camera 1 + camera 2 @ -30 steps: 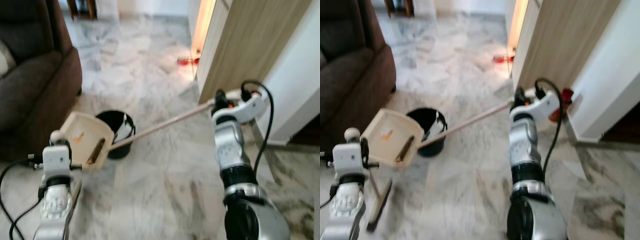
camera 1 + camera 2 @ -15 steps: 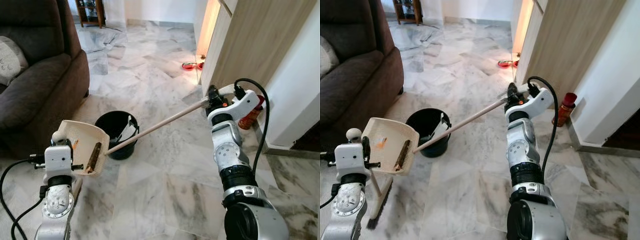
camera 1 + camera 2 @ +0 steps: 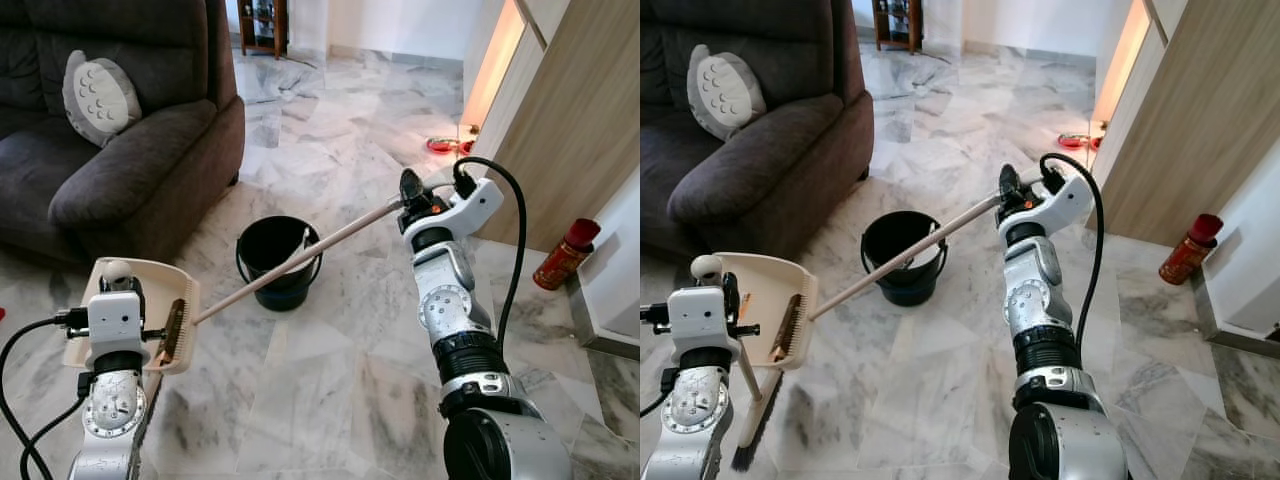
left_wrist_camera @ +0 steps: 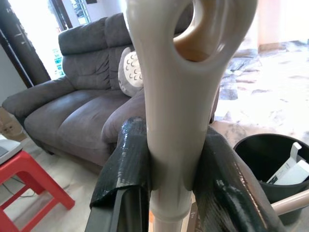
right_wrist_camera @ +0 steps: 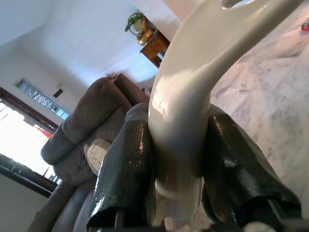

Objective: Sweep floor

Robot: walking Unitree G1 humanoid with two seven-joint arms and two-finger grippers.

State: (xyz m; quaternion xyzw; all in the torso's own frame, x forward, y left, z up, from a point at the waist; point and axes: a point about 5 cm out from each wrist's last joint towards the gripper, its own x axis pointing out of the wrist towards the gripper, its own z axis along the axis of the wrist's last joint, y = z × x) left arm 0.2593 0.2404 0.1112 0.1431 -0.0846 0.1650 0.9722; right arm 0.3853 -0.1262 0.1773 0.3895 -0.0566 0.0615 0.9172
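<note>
Left eye view: at far left the sofa carries a grey cushion, and in front of it the left gripper holds the broom. In the left wrist view its two black fingers are clamped on either side of the broom's cream handle just under the hanging loop. The brush head is below the gripper, outside the dustpan; a brown piece of litter lies inside the pan.

From there the pan's stick runs up and to the right, passing over the rim of the black bin, to the right gripper, whose fingers are closed on the stick's cream end piece. So the pan's long axis slants from low on the robot's left to high on its right, and the bin sits under the middle of it, just to the right of the pan and nearer the left arm. I judge that tipping the pan toward the bin is the move this layout sets up.

Farther right a red bottle stands by the wooden panel. No brand, label or writing is legible on anything.
</note>
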